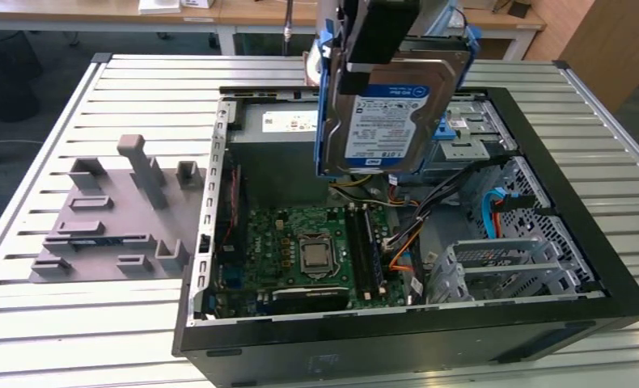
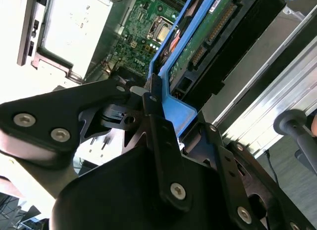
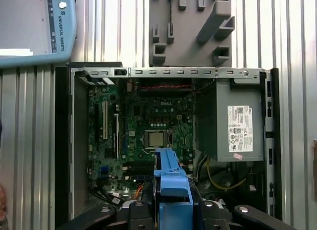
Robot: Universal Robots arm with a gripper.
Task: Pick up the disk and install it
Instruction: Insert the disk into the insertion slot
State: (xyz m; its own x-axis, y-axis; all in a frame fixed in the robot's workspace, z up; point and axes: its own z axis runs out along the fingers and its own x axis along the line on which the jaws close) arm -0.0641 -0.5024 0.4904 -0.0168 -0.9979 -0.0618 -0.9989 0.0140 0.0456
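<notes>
Jaws clenched on disk point(image 1: 390, 113), hanging over the open case point(image 1: 406, 327); you risk snagging the cables point(image 1: 406, 234) if it tilts.

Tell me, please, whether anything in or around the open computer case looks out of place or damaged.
Nothing looks damaged or spilled. The one thing out of place is the disk: the gripper holds it on edge above the open computer case, not seated in a bay. Loose cables trail inside it.
</notes>
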